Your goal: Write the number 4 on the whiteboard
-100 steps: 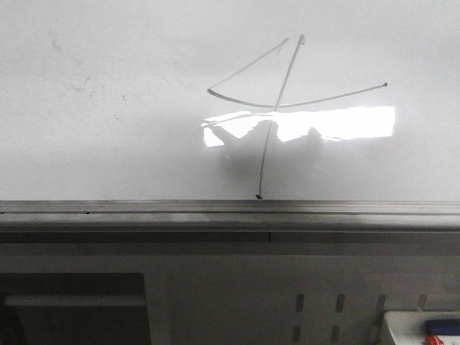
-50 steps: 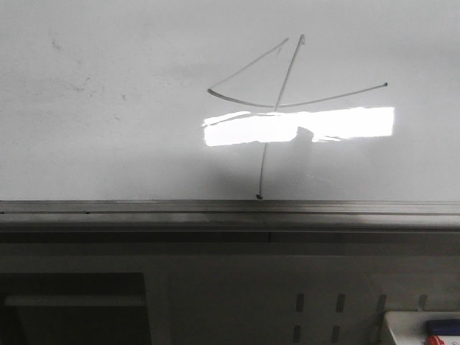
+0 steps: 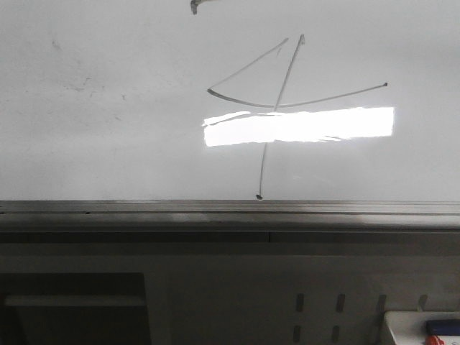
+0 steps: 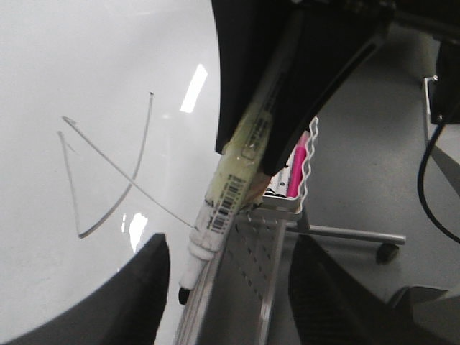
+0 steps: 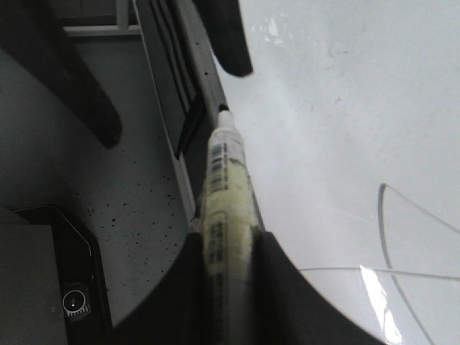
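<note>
The number 4 [image 3: 275, 108] stands in thin dark strokes on the glossy whiteboard [image 3: 108, 144], above the grey rail [image 3: 215, 208]; it also shows in the left wrist view [image 4: 133, 180] and right wrist view [image 5: 382, 237]. My right gripper [image 5: 226, 244] is shut on a white marker [image 5: 224, 180] with a yellowed barrel. In the left wrist view the right gripper's black fingers [image 4: 287, 72] hold the marker [image 4: 230, 180], whose black tip hangs beside the rail, off the strokes. My left gripper [image 4: 228, 248] is open, its fingers wide either side of the tip without touching.
A bright rectangular glare [image 3: 298, 126] crosses the 4. A small dark shape [image 3: 192, 6] pokes in at the front view's top edge. A white tray [image 3: 424, 327] sits below the board at the right. A wire rack with pink markers [image 4: 296, 169] hangs by the rail, above a wheeled stand [image 4: 388, 251].
The dark reflection across the glare has shrunk and gone. A small dark shape has come in at the top edge of the front view. The 4 is unchanged.
</note>
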